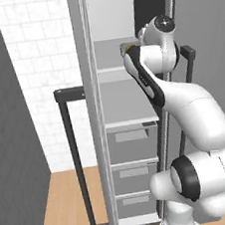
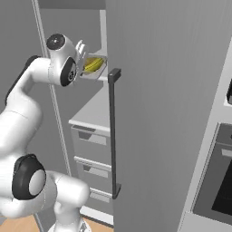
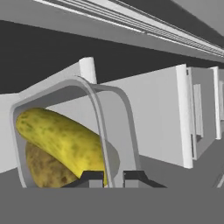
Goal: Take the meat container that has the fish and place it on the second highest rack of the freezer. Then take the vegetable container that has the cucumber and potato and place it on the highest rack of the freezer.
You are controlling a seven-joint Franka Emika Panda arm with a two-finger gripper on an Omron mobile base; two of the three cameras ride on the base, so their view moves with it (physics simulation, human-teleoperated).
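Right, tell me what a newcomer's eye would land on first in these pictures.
First, the yellow-green cucumber lying over a brownish potato in a grey tray, whose rim the shut gripper pinches. Next, the white arm reaching up into the open freezer, with the tray at an upper shelf. Then the long black handle on the freezer door.

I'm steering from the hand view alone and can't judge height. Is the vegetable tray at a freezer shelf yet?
Observer: In the right base view, the tray with the cucumber and potato is level with the front edge of the upper shelf. The gripper is shut on its rim. I cannot tell if the tray is resting on the shelf.
Operator: Is any shelf higher?
Observer: In the left base view, bare back wall runs from that shelf to the freezer's top.
Operator: And below?
Observer: A second shelf, then drawers.
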